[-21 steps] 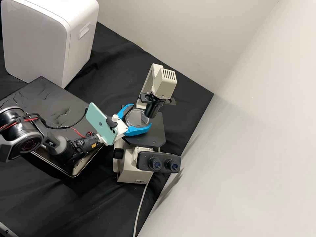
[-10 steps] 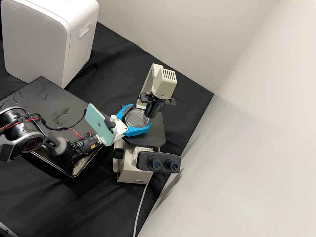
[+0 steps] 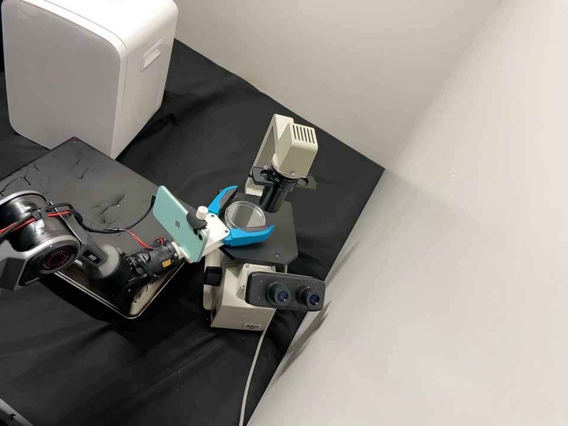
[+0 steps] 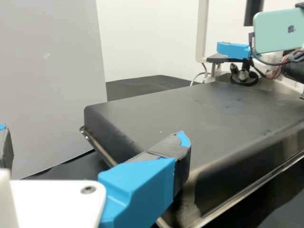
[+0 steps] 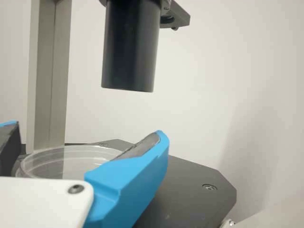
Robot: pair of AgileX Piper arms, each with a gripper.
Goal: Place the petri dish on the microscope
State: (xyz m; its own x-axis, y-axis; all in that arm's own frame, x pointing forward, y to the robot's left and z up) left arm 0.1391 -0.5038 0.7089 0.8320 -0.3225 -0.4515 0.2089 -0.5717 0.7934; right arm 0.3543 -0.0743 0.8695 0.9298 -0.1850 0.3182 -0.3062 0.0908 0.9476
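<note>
Letting go of one petri dish (image 3: pixel 244 214), the right tool (image 3: pixel 254 209) sits over one microscope (image 3: pixel 254 296); the left tool (image 4: pixel 92 142) holds its fingers (image 4: pixel 152 175) apart.

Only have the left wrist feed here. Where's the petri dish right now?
Observer: The petri dish sits between the right jaws, over the microscope stage.
Operator: Centred under the optics?
Observer: Not centred. The black lens tube hangs above it, near one edge of the dish.
Operator: Released?
Observer: Yes, the right jaws have begun to open around it. I can't tell whether it touches the stage.
</note>
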